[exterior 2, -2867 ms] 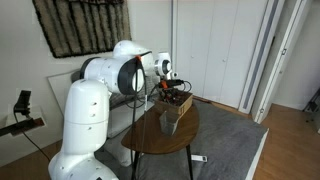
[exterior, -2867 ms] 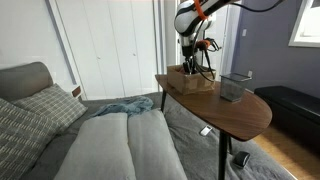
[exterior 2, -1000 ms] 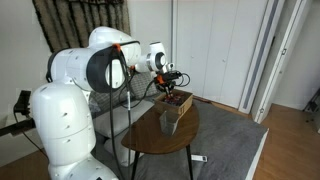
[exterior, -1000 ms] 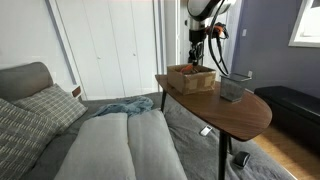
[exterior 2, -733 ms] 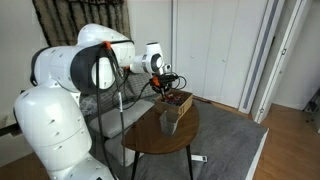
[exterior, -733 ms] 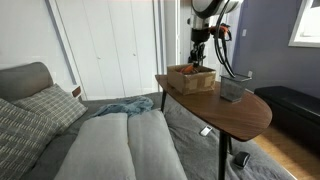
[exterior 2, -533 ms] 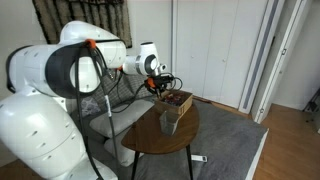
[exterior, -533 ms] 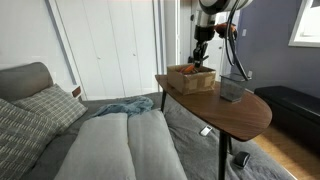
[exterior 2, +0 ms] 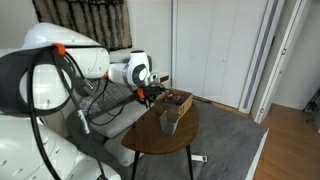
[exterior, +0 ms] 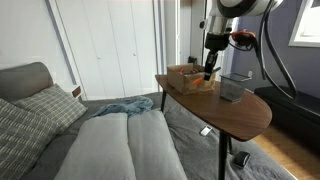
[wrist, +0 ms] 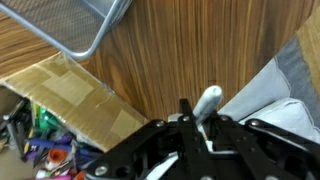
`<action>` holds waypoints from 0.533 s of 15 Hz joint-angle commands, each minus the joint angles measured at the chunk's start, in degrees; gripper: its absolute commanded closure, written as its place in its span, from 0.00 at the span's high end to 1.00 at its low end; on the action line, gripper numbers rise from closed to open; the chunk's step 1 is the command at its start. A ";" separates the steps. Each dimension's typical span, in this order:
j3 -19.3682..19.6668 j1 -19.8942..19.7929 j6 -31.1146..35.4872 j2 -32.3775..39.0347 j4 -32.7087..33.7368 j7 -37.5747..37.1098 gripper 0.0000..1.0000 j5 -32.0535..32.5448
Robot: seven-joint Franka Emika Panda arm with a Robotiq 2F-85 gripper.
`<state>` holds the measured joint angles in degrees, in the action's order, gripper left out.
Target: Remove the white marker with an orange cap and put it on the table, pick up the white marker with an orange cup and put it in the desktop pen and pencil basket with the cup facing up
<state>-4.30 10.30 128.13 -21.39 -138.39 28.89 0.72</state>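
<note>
1. Wood-grain counter [wrist: 185, 50] lies under my claw [wrist: 205, 122], which is clenched on the white marker [wrist: 208, 97]; only its white end shows, so a loose pinch could let it swivel.
2. Counter's edge runs just beside the claw; released from height, the marker may roll off.
3. Farther off, the brown box [wrist: 70, 95] and mesh basket [wrist: 85, 20]: drifting toward them risks a knock.

Wrist cam — marker [wrist: 208, 98] btm hidden in hand [wrist: 203, 120], basket [wrist: 85, 20] cropped at top.

White bulbous arm [exterior 2: 90, 60], orange ring trim, black looping cables [exterior: 265, 50], dark wrist.
</note>
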 commanded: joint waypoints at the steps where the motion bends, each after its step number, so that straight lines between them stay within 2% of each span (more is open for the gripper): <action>1: 1.92 0.70 1.04 -0.78 -4.90 0.82 0.04 -1.05; 7: 3.32 -0.21 5.71 2.16 -9.53 -1.70 0.04 -1.12; 8: 3.52 -0.14 6.77 2.54 -9.89 -1.75 0.08 -1.62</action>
<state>-1.36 10.00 131.87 -19.67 -146.69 28.14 0.63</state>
